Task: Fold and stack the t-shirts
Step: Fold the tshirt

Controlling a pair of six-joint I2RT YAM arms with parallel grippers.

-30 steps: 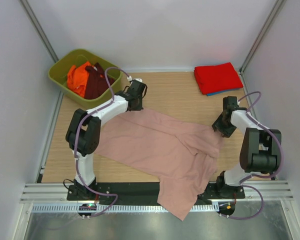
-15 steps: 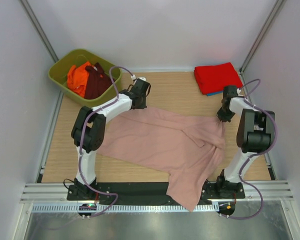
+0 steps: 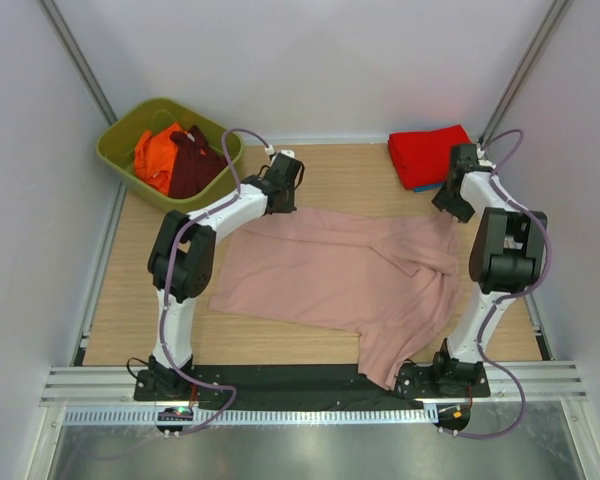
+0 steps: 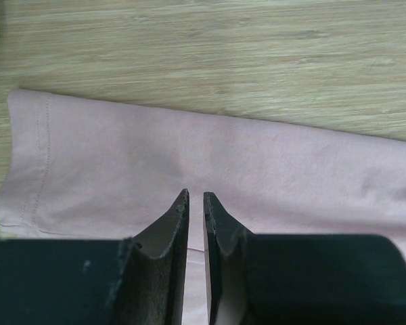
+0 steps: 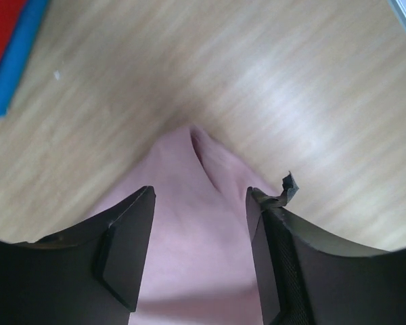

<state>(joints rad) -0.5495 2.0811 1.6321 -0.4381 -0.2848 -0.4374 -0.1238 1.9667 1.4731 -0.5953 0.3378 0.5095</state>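
Lying spread on the table (image 3: 350, 175), the pink t-shirt (image 3: 340, 270) looks light and limp, and it wrinkles easily. The left gripper (image 4: 195, 196) is shut above it, near its far edge. The right gripper (image 5: 199, 191) stands with jaws apart over a raised corner. Corners and hems seem the best places to hold.

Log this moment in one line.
pink t-shirt: unfolded on table | left gripper: shut above it, near its far edge | right gripper: open over its right corner | red t-shirt: folded, far right
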